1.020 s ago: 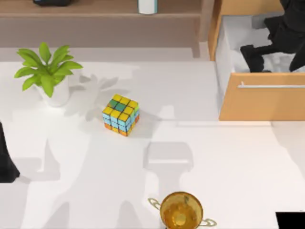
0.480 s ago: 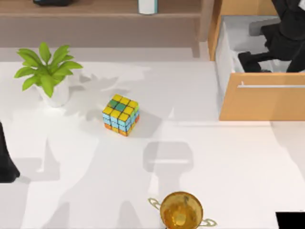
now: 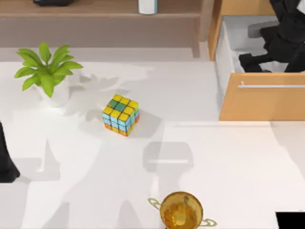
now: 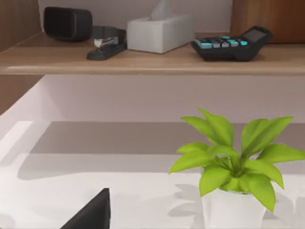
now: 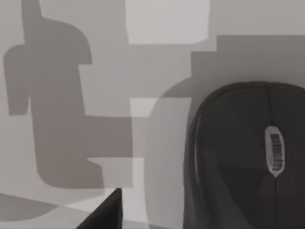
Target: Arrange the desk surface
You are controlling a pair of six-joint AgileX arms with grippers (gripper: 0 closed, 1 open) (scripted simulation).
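Top view first: the desk surface [image 3: 214, 162] spreads white across nearly everything. A potted plant [image 3: 47, 74] stands near its far left corner, a colourful puzzle cube [image 3: 121, 114] sits left of centre, and a gold trophy cup [image 3: 181, 211] stands at the near edge. At the far right corner my right claw [image 3: 255, 61] hangs over the open wooden drawer [image 3: 262, 102]; how wide it stands I cannot tell. My left arm [image 3: 5, 160] waits at the left edge.

Left wrist view: the plant [image 4: 233, 167], and behind it a shelf [image 4: 143, 59] carrying a tissue box [image 4: 159, 31], a stapler [image 4: 106, 45] and a calculator [image 4: 231, 44].

Right wrist view: a black computer mouse [image 5: 248, 157] on the drawer's pale floor.
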